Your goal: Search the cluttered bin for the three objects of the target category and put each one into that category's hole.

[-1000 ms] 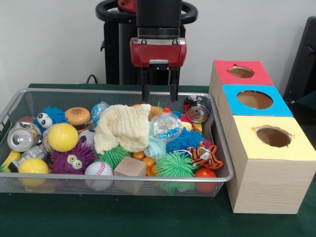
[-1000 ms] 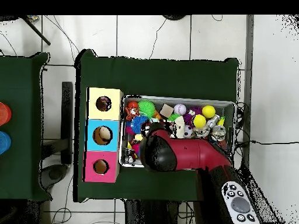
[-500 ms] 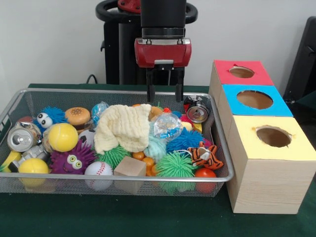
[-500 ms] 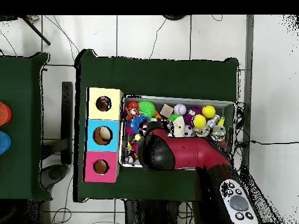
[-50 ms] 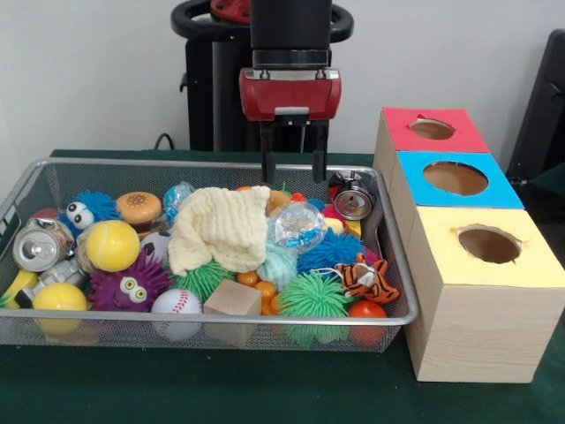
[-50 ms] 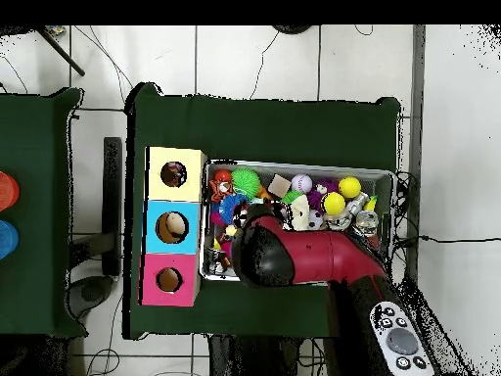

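Your end effector (image 5: pixel 294 172), fingers spread and empty, hangs over the bin's (image 5: pixel 395 265) middle, just right of the cream cloth (image 5: pixel 218 227).

Arm (image 6: pixel 323 257) reaching over the bin; gripper (image 5: pixel 294 168) pointing down at a slant, jaws apart, empty.

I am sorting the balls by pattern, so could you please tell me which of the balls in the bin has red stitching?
The white baseball at the bin's camera-side wall, between the purple googly-eyed toy and the wooden block. The two yellow balls to its left are plain.

Bin (image 5: pixel 399 265) left of boxes (image 5: pixel 481 291); cloth (image 5: pixel 221 225) atop toys; hand (image 5: pixel 295 173) above bin's middle.
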Controlling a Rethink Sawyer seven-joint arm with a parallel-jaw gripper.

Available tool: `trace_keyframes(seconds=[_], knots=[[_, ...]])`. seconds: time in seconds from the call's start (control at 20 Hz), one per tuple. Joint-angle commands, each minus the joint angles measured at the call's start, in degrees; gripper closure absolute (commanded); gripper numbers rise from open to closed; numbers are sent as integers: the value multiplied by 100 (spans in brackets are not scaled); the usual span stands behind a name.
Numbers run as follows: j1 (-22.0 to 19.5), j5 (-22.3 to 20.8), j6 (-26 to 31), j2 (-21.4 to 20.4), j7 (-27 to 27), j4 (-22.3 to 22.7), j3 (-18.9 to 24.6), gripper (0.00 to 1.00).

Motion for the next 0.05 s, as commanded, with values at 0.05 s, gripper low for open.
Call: trace_keyframes(seconds=[0.05], knots=[[-156, -317, -20, 133, 120, 186, 376, 0]])
